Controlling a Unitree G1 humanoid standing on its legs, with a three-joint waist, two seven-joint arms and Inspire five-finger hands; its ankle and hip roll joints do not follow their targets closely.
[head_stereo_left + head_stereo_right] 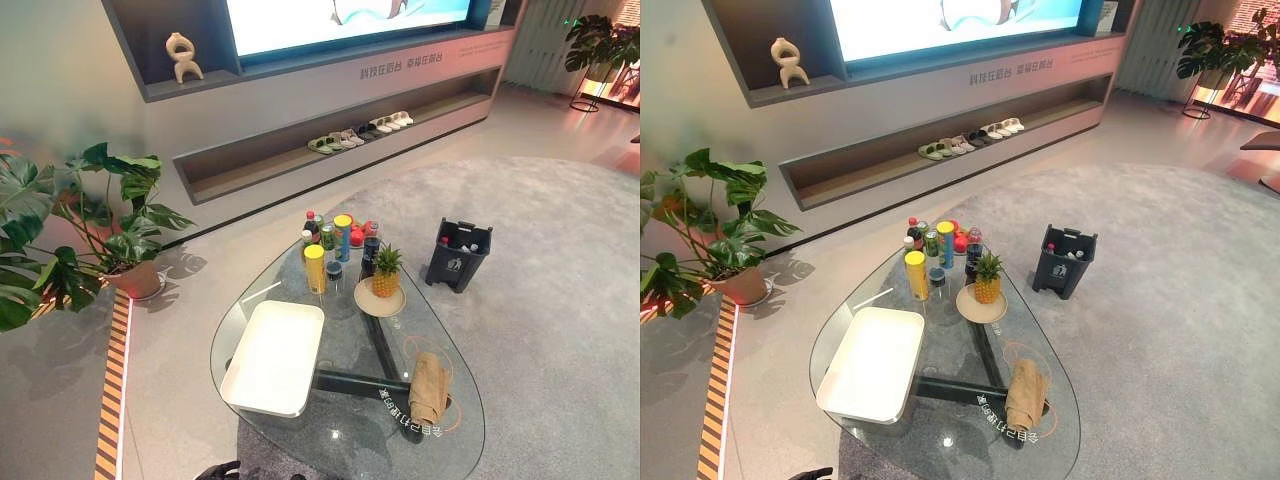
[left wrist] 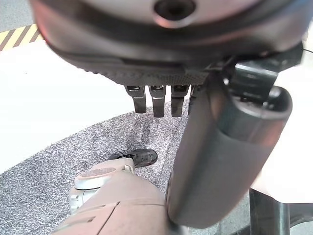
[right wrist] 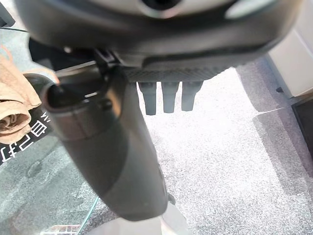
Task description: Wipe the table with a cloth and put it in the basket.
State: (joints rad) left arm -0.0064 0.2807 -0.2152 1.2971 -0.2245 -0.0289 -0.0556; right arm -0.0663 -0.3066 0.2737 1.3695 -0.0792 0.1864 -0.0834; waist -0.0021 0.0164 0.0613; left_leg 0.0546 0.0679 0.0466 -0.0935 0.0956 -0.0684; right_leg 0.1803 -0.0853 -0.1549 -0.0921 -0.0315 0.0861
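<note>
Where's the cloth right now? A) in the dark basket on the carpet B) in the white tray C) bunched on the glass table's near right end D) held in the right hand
C: the tan cloth lies bunched on the glass table at its near right end, apart from the white tray and far from the dark basket on the carpet.

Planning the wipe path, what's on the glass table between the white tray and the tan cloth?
Left eye view: bare glass table between white rectangular tray and tan folded cloth; dark table frame shows beneath.
</note>
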